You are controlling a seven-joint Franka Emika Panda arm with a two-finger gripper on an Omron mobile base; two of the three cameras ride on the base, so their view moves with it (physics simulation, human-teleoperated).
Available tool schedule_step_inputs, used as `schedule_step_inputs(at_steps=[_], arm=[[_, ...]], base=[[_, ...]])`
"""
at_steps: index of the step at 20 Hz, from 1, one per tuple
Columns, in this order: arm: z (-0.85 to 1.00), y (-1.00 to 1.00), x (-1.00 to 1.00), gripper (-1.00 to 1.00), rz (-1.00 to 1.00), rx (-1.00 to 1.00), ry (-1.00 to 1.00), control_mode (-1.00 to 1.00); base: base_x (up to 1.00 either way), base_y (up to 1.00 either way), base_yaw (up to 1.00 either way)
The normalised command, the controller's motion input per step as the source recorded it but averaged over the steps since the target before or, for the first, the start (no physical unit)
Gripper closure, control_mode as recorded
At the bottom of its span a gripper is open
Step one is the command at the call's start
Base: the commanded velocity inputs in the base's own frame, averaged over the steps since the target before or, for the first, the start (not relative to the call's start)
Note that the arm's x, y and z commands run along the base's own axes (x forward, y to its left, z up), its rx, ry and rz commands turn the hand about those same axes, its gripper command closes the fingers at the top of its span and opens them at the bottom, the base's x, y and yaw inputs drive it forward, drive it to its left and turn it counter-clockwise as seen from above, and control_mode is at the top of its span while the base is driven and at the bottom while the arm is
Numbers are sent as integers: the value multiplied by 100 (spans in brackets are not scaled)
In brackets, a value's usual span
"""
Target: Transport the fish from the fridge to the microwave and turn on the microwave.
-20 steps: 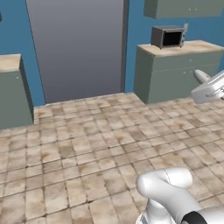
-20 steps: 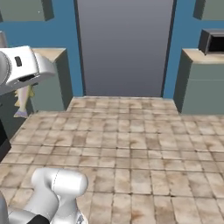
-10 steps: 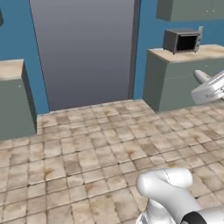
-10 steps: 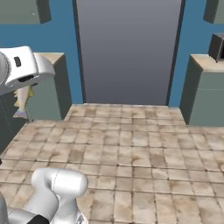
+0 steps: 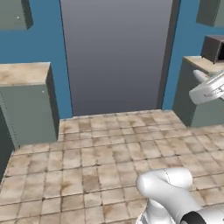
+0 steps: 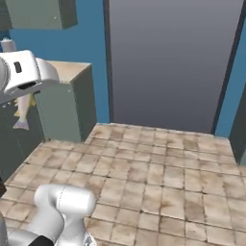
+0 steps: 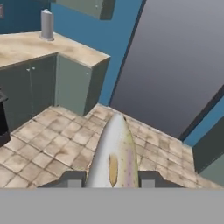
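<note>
The fish (image 7: 114, 154), pale silver with a yellowish belly, sticks out between my two dark fingertips (image 7: 72, 179) in the hand view, pointing away over the tiled floor. My gripper (image 7: 111, 180) is shut on the fish. In the right base view the fish (image 6: 22, 111) hangs tail-down below my white hand at the far left. A plain grey door in the wall stands straight ahead, closed. The black microwave (image 5: 214, 47) sits on a counter at the right edge of the left base view, cut off by the frame.
A grey cabinet with a tan counter (image 6: 67, 72) stands left of the door, with a grey canister (image 7: 47, 24) on it. Another cabinet (image 5: 197, 94) carries the microwave on the right. Tiled floor (image 5: 100, 148) lies open in between. Upper cabinets (image 6: 41, 12) hang above.
The whole picture has shifted: the base has moved, so the grey door looms larger and the microwave has slid to the right edge. The fish stays in my gripper.
</note>
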Motion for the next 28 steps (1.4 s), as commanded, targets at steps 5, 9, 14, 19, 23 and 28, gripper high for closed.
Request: schedule_step_inputs(at_steps=[5, 9, 14, 19, 23, 28], arm=[[0, 0, 0, 100, 0, 0, 0, 100], [0, 0, 0, 100, 0, 0, 0, 100], [0, 0, 0, 100, 0, 0, 0, 100], [0, 0, 0, 100, 0, 0, 0, 100], [0, 0, 0, 100, 0, 0, 0, 100], [0, 0, 0, 100, 0, 0, 0, 100]], base=[[66, 0, 58], [32, 0, 75], [15, 0, 85], [9, -2, 88], [19, -24, 79], [14, -60, 58]])
